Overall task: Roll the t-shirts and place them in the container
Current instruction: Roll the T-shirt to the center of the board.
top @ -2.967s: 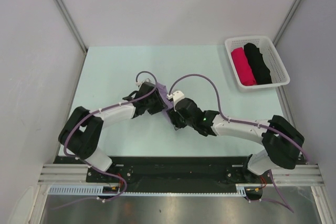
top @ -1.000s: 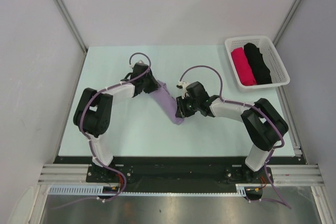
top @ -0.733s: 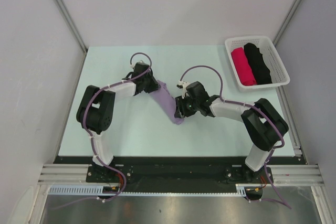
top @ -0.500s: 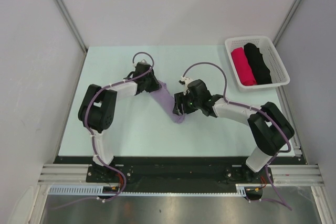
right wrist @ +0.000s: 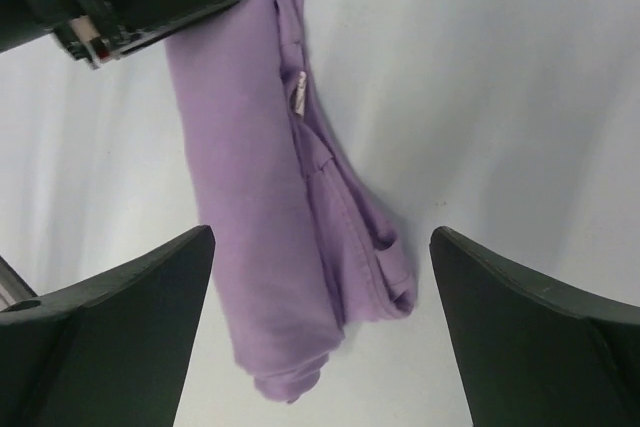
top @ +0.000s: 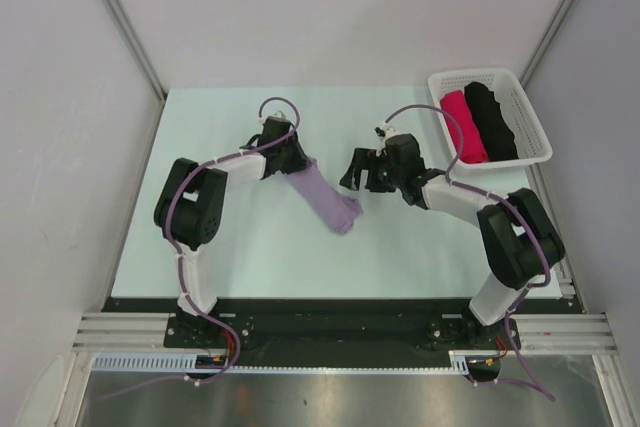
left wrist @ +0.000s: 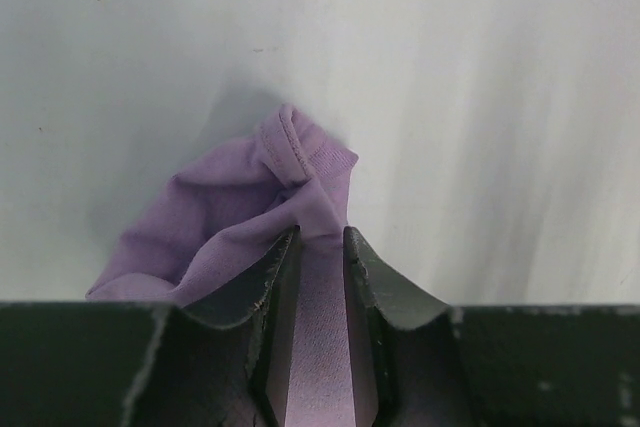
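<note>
Pale green table point(top: 400, 247), folded lavender t-shirt point(top: 328, 199) at its middle, white basket point(top: 530, 117) far right.

1. A pale green worktop point(top: 230, 237) sits between plain grey walls.
2. A lavender t-shirt point(top: 325, 192) lies on it near the middle, rolled into a long narrow bundle that runs diagonally from far-left to near-right.
3. The left arm point(top: 235, 169) reaches in from the left, and the left jaws are on the far end of the bundle.
4. The right arm point(top: 455, 199) stretches in from the right. The right jaws are just right of the bundle, apart from it, with bare worktop between.
5. A white basket point(top: 475, 73) stands at the far right corner. It holds a pink roll point(top: 463, 127) and a black roll point(top: 492, 122), lying side by side and touching.
</note>
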Controlling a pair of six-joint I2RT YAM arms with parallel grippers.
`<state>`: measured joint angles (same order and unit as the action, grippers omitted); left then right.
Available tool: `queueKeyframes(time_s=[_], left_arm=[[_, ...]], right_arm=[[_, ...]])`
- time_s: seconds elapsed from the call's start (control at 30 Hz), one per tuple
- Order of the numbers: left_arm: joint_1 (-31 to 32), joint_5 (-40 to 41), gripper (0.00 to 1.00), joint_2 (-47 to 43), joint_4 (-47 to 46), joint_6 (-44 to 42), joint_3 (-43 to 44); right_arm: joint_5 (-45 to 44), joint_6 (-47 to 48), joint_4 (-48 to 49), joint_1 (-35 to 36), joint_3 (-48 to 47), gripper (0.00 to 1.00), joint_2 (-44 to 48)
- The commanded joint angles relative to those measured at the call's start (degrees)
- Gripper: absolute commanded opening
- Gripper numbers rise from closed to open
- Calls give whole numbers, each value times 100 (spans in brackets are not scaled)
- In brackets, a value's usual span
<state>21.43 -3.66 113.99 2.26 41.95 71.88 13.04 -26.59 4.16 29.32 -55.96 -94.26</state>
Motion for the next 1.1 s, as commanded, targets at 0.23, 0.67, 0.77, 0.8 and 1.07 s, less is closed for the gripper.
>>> queueKeyframes(time_s=[0.23,0.67,0.77,0.8,1.07], left_arm=[[125,32,30,395,820,-232,186],[160,32,30,439,837,-170,230],[168,24,30,431,837,-161,239],[168,23,30,439,846,-161,239],[186,15,30,422,855,-144,265]], right_arm=[[1508,-979,779,-216,-134,100,-1024],[1712,-1340,1043,-67,-151,100,-1323],[1379,-1165,727,47,-239,100,-1315],[1255,-1121,543,73,-266,100,-1288],[797,-787,-29,302,-713,99,-1481]])
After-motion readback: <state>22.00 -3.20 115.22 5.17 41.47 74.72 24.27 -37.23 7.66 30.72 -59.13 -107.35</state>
